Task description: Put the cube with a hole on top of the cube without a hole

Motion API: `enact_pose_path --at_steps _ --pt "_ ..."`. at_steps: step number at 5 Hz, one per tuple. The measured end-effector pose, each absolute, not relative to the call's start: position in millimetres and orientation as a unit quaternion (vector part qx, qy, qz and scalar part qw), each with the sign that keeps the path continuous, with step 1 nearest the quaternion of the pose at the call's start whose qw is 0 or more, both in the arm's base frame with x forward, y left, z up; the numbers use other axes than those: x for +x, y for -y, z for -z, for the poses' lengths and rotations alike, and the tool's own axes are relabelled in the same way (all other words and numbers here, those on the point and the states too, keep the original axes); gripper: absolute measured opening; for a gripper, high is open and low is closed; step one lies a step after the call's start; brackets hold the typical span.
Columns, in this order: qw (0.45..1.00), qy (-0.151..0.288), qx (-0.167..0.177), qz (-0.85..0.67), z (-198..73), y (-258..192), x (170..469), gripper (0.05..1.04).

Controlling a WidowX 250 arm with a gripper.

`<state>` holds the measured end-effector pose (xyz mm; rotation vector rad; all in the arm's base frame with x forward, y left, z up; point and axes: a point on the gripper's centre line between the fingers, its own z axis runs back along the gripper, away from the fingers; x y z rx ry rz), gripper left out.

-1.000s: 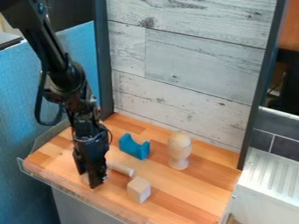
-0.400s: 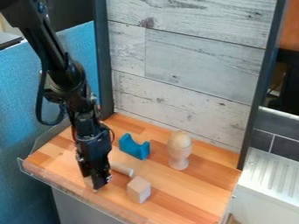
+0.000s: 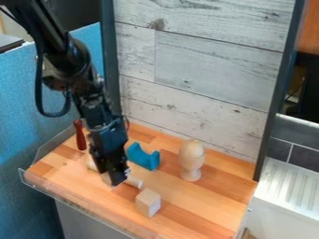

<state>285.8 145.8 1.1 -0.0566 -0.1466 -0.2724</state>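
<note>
The hand (image 3: 116,181) grips one cube (image 3: 107,179).
Near the hand, the other cube (image 3: 148,202) is standing on the surface (image 3: 193,203); the rod (image 3: 133,181) lies partly behind the hand.

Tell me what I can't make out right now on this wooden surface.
All in the camera view:
- Wooden piece at the gripper: partly hidden by the gripper; any hole unclear.
- Wooden rod: middle hidden behind the gripper.
- Wooden cube: far sides hidden by its own body.
- Red object: too small to identify.
</note>
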Motion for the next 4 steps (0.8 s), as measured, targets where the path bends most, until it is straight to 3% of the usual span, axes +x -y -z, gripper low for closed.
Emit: enact_pose_path --at_steps 2,4 --pt "0.989 0.066 -0.034 0.129 -12.6 -118.1 291.1 0.558" --pt "0.991 0.068 -0.008 0.114 -4.8 -108.4 298.3 0.558"
